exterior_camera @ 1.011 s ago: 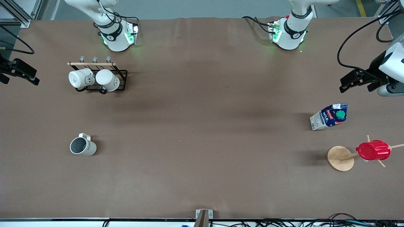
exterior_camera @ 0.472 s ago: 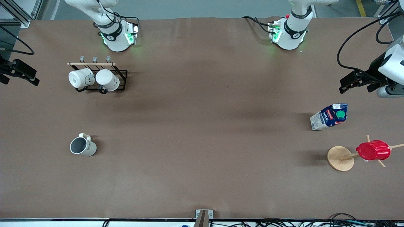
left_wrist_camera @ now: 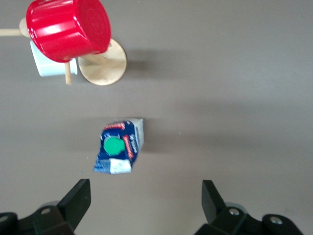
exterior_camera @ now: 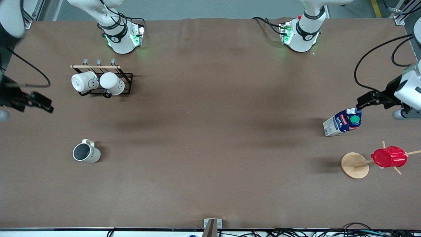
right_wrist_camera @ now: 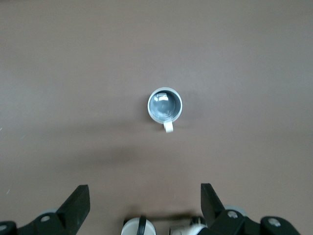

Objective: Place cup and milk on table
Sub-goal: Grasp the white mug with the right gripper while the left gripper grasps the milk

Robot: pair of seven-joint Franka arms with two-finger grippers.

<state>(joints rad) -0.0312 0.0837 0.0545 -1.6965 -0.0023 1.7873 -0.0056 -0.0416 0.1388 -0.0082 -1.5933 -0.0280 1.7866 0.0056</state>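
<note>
Both jaws wide open | left gripper [exterior_camera: 365, 102] over milk [exterior_camera: 343, 122] near left arm's table [exterior_camera: 210, 148] edge | right gripper [exterior_camera: 41, 104] blurry at right arm's edge | cup [exterior_camera: 86, 153] upright, lettering unreadable

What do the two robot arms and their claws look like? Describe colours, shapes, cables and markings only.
Both arms have glossy white rounded shells with black joint bands and green lights glowing at their bases. Black cables loop along them. The left claw and the right claw are matt black, each with two angular, wedge-shaped fingers. No lettering is legible.
</note>
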